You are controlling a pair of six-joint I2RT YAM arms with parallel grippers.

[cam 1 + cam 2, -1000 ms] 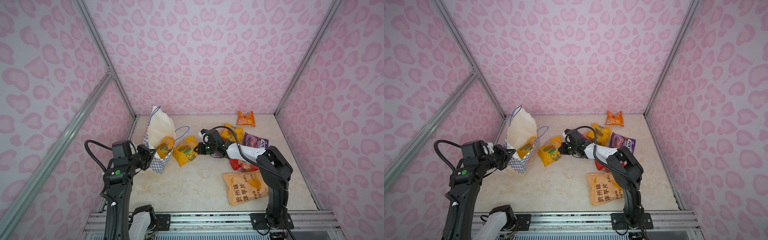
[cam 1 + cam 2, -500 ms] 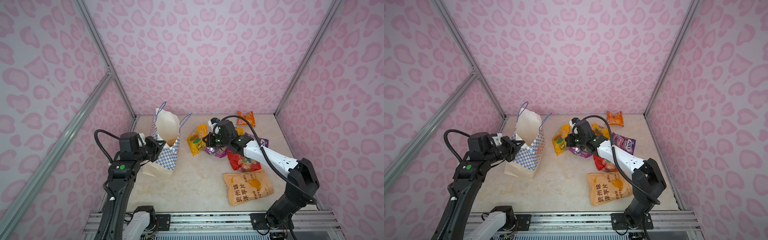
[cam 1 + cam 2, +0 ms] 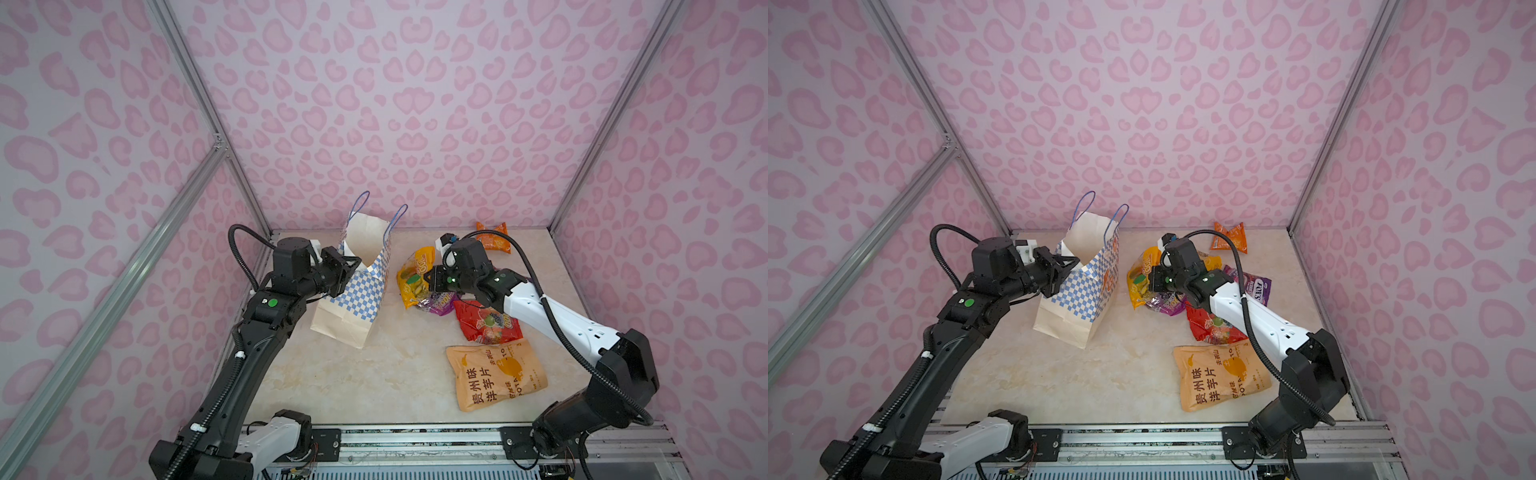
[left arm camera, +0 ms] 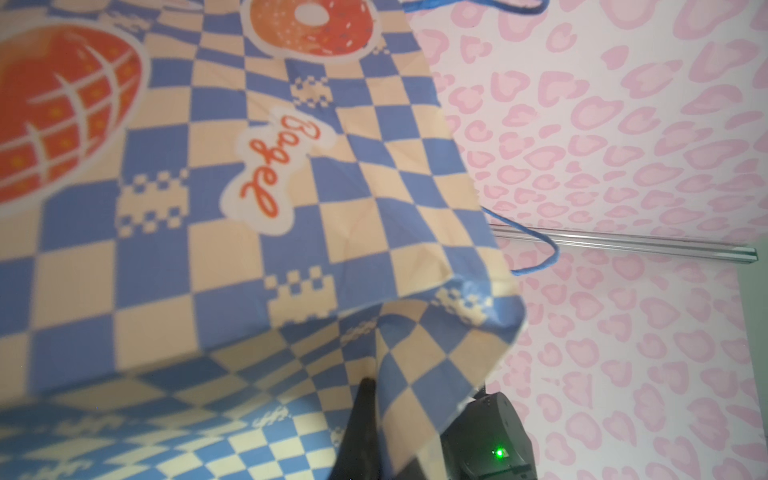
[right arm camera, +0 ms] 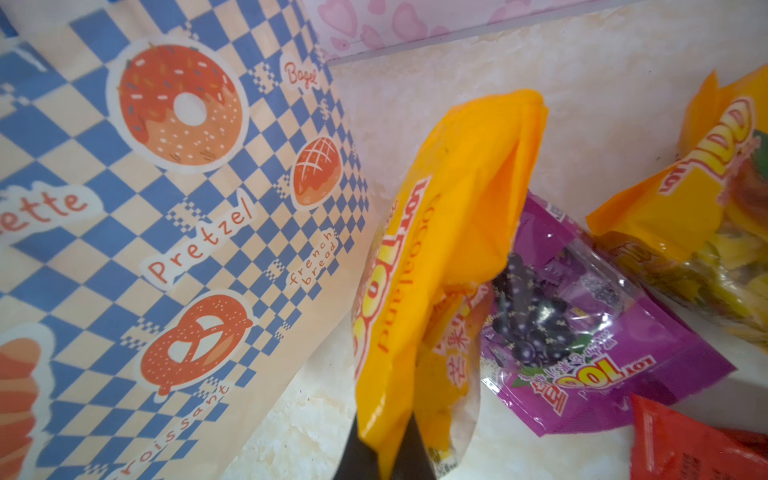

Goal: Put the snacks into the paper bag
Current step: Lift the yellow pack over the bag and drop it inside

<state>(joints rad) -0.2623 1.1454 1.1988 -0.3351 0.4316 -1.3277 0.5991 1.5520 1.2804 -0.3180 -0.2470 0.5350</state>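
Pinching the bag (image 3: 358, 300) rim, your left claw (image 3: 352, 266) is closed; your right claw (image 3: 430, 282), clamped on a yellow "LOT 100" packet (image 3: 412, 275), hangs just beside the bag's "Pretzel" side. Bare worktop (image 3: 374, 382) lies in front.

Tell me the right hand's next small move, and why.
Probably lift the yellow packet higher and carry it over the open mouth of the bag: the right hand grips it beside the bag, not over it, while the left hand pinches the rim.

Pink heart-print walls (image 3: 415, 104); pale marbled floor (image 3: 353, 374)
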